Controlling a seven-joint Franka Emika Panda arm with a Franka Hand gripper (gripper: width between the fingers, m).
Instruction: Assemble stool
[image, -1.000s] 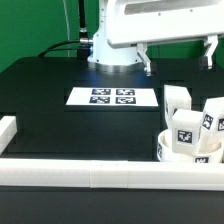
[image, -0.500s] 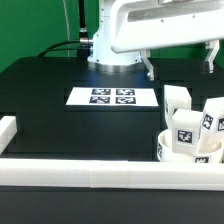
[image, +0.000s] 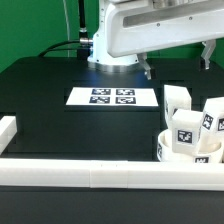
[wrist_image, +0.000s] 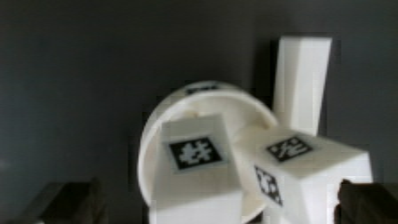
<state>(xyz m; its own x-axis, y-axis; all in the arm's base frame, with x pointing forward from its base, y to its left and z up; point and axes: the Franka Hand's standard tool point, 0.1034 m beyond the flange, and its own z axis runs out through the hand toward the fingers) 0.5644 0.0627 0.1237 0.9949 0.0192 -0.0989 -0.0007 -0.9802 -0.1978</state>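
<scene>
The round white seat (image: 164, 149) sits at the exterior view's right, near the front rail. Tagged leg blocks (image: 186, 131) lean in and on it, and one more (image: 214, 113) stands to the right. Another leg block (image: 177, 100) leans inside the seat, at its back. My gripper (image: 176, 62) hangs open and empty above these parts, well clear of them. In the wrist view the seat (wrist_image: 164, 135) holds two tagged leg blocks (wrist_image: 196, 152), with a white rail piece beside it. My gripper (wrist_image: 217, 205) straddles the seat with dark fingertips (wrist_image: 75, 200) wide apart.
The marker board (image: 113, 97) lies flat on the black table in the middle. A long white rail (image: 90, 172) runs along the front edge, and a short rail piece (image: 8, 130) stands at the exterior view's left. The robot base (image: 105, 55) is at the back.
The gripper has stayed in about the same place. The stool parts have not moved.
</scene>
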